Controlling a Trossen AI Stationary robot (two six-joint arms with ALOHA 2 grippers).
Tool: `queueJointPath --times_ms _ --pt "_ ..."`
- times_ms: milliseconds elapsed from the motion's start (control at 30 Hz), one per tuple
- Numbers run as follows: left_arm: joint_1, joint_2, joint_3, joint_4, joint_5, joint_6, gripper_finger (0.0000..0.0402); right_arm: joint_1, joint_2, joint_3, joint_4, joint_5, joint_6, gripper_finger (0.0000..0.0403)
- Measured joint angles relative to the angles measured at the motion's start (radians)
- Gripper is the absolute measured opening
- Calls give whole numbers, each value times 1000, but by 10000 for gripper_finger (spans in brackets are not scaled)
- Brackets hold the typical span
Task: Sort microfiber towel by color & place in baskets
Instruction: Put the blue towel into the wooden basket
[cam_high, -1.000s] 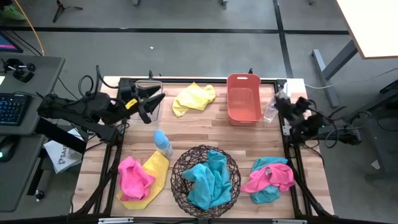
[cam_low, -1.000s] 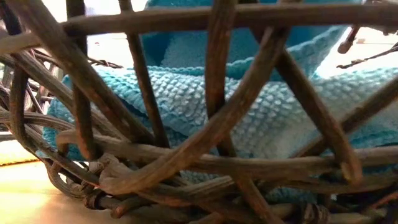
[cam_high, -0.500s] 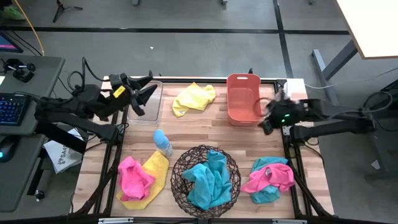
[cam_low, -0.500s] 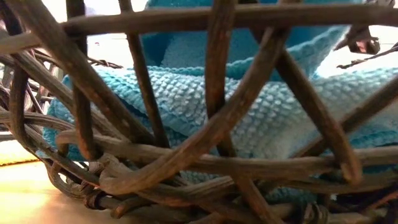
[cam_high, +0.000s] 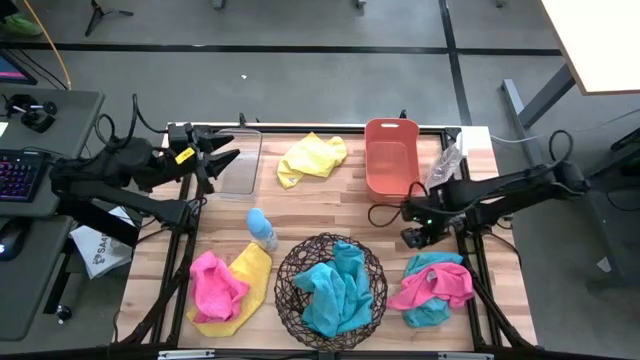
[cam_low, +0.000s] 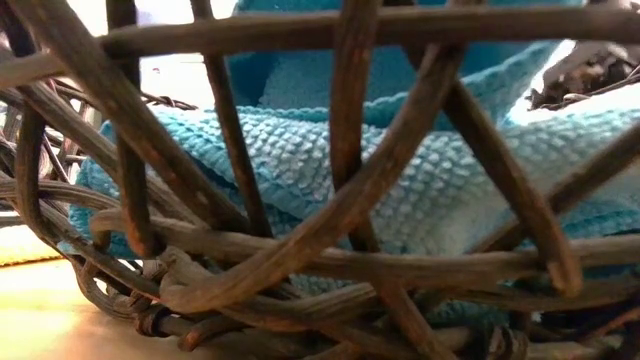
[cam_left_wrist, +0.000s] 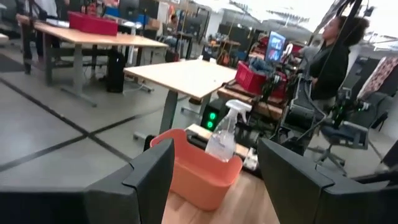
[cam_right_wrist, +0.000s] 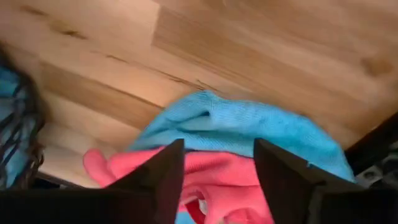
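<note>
A pink towel lies on a teal towel in a pile at the near right. My right gripper hovers open just beyond the pile. In its wrist view the fingers stand over the pink towel and the teal towel. The round wire basket holds teal towels. A yellow towel lies at the far middle. A pink towel on a yellow towel lies at the near left. My left gripper waits open beside the clear tub, left of the orange bin.
A light-blue bottle stands between the tub and the wire basket. A clear spray bottle stands right of the orange bin. Black rails frame the table's edges. Bare wood lies in the table's middle. A person stands in the room beyond.
My right gripper has swung from the far right, by the spray bottle, toward the near edge and somewhat left, and now hangs by the pink and teal pile. My left gripper has drawn back a little toward the table's left edge. No towel has moved.
</note>
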Motion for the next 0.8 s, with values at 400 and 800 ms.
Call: queueJointPath --times_ms 400,800 --pt "0 -22 0 -6 -2 0 217 56 230 -9 83 6 0 236" --pt "-1 -22 0 -5 3 -3 217 162 376 -9 139 11 3 236"
